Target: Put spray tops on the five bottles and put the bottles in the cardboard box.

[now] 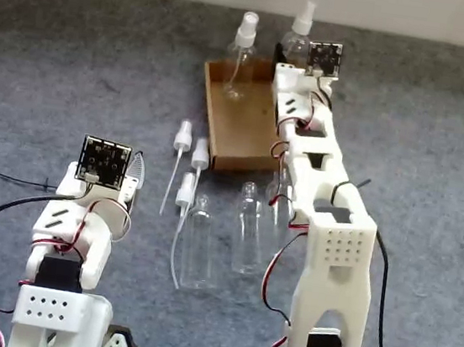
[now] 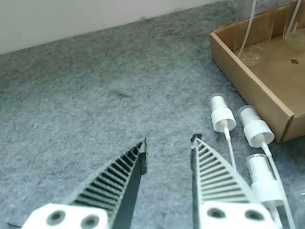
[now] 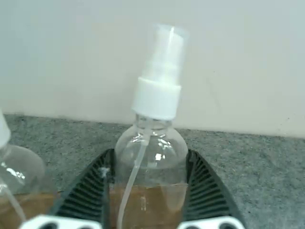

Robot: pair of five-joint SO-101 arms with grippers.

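A clear bottle (image 3: pixel 151 148) with a white spray top stands upright between the fingers of my right gripper (image 3: pixel 150 164), which is shut on it at the far right corner of the cardboard box (image 1: pixel 241 132). A second capped bottle (image 1: pixel 240 56) stands in the box's far left part. Three bare bottles lie on the carpet: one (image 1: pixel 198 241), one (image 1: pixel 248 226), and one (image 1: pixel 278 200) partly under the right arm. Three loose spray tops (image 2: pixel 221 117), (image 2: pixel 255 129), (image 2: pixel 262 171) lie beside the box. My left gripper (image 2: pixel 169 143) is open over bare carpet, left of the tops.
Grey carpet covers the table, with open room left of the box. The right arm (image 1: pixel 328 219) stretches along the box's right side. A black cable (image 1: pixel 19 180) trails near the left arm's base. A pale wall stands behind the box.
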